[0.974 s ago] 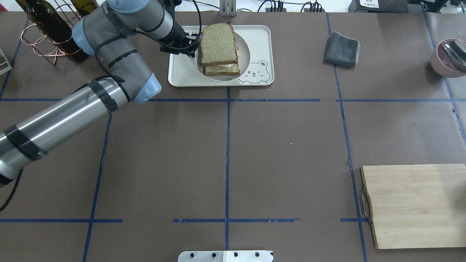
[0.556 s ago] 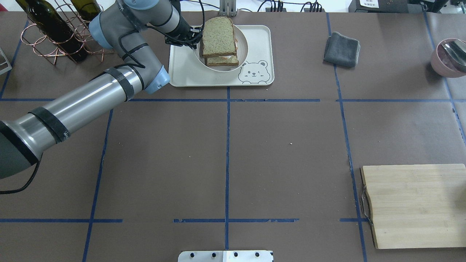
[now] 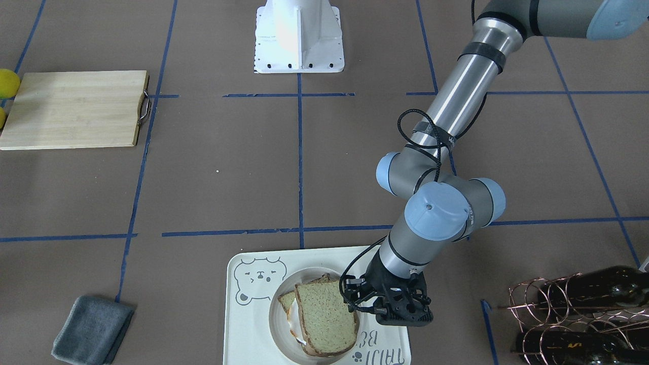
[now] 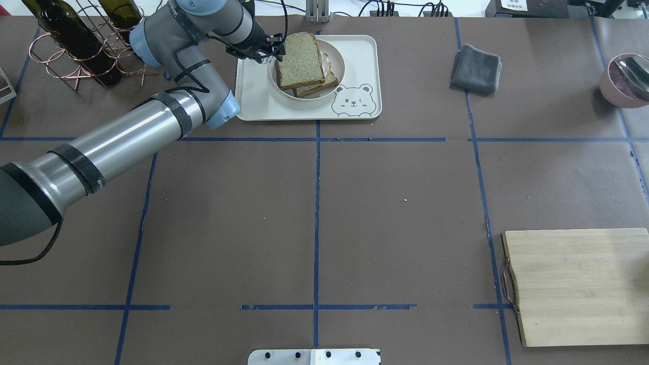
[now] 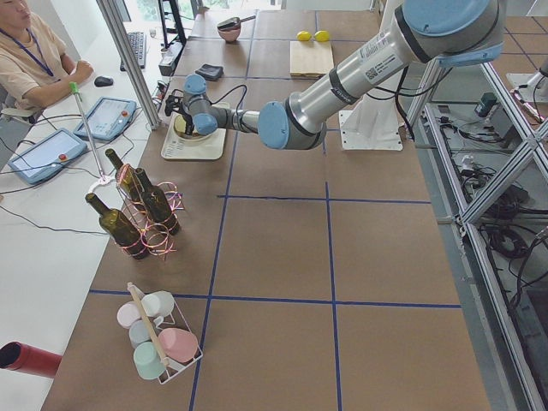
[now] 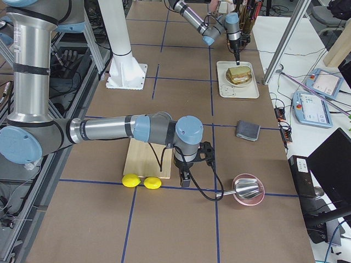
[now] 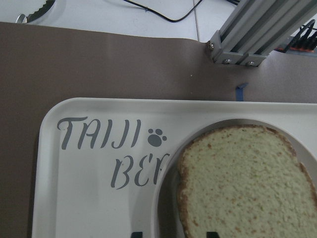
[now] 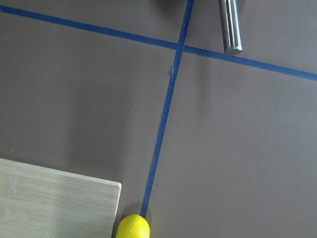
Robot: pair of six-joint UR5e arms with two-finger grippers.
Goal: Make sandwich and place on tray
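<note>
left end effector (image 4: pixel 275 48) releasing sandwich (image 4: pixel 302 63) over tray (image 4: pixel 258 101), right end effector (image 6: pixel 185 179) state unclear

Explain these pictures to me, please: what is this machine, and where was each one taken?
It is a robot with two arms at a brown table. Cameras look from above, from across the table, from both ends and from each wrist. The left gripper is at the edge of the sandwich, which lies on the tray; it is opening to let go. The right gripper hangs beside a wooden cutting board and two lemons. A grey cloth, a pink bowl and wine bottles are there too.
</note>
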